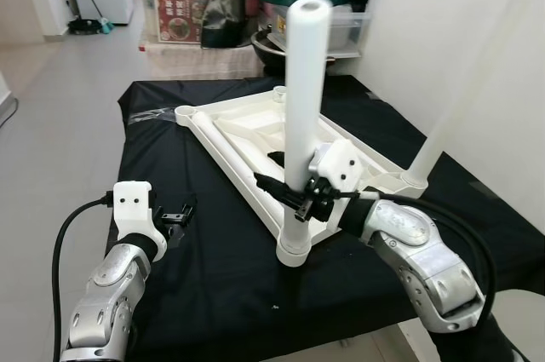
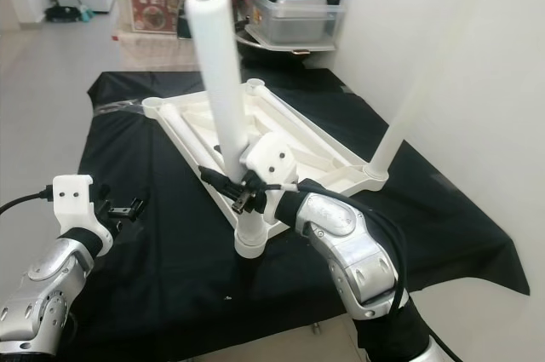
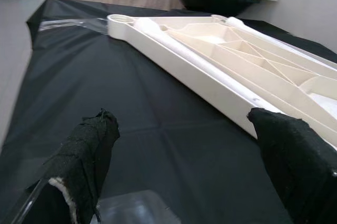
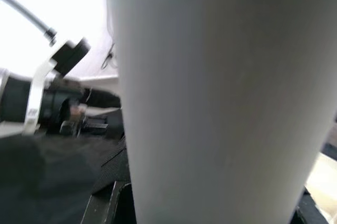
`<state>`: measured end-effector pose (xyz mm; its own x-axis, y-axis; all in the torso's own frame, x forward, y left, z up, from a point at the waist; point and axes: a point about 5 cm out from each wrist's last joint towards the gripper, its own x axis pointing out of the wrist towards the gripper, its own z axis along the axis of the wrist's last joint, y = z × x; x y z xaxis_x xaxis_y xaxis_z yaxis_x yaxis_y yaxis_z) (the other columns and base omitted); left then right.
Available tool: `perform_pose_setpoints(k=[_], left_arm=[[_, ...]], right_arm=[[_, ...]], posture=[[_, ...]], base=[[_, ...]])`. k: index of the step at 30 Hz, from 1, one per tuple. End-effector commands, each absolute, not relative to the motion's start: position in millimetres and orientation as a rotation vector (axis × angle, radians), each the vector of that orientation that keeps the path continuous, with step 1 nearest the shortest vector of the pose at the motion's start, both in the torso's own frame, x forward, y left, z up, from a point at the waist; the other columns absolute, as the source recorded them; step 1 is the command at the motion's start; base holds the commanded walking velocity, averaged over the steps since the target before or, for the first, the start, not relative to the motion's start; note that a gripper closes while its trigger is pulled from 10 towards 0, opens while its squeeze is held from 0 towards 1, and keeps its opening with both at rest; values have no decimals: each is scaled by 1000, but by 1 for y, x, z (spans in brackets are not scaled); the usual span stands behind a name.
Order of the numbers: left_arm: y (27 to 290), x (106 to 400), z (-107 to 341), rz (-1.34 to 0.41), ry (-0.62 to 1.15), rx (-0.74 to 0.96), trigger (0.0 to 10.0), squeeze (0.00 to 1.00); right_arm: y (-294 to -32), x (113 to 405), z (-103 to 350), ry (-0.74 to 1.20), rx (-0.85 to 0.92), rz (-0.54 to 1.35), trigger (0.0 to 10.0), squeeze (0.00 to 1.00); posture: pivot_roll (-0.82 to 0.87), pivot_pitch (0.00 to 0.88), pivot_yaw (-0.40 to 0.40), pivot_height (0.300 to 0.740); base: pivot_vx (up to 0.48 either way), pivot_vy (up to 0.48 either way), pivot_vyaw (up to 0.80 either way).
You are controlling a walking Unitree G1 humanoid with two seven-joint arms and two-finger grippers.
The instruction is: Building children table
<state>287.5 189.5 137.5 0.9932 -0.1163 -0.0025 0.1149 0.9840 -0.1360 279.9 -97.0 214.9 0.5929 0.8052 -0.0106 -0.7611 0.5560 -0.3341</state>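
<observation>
Two legs (image 1: pixel 304 115) stand in tabletop (image 1: pixel 255 136) sockets.

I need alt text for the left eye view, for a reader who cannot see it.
The right gripper holds an upright white leg standing in a corner socket of the upside-down white tabletop on a black cloth. A second leg stands at another corner, and the left gripper hovers open over the cloth.
</observation>
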Motion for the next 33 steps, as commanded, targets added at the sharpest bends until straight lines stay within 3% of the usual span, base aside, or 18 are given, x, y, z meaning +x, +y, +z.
perform_pose_setpoints(k=[1,8,17,19,30,33], left_arm=[[189,287,133,-111,32,-130,10000,0],[187,287,131,-114,37,-135,10000,0],[187,286,130,-108,42,-151,10000,0],[188,285,129,-103,45,-155,10000,0],[187,286,129,-103,46,-155,10000,0],[186,286,128,-103,47,-157,10000,0]], right_arm=[[-110,285,174,71,-345,896,10000,0],[-105,278,172,60,-407,985,10000,0],[-96,281,171,102,-154,991,10000,0],[-94,280,170,131,-17,984,10000,0],[-90,277,166,145,9,972,10000,0],[-86,275,167,189,112,995,10000,0]], posture=[[55,0,-99,740],[52,0,-100,740],[59,0,-109,740],[60,0,-109,740],[56,0,-108,740],[54,0,-108,740]], base=[[0,0,0],[0,0,0],[0,0,0],[0,0,0],[0,0,0],[0,0,0]])
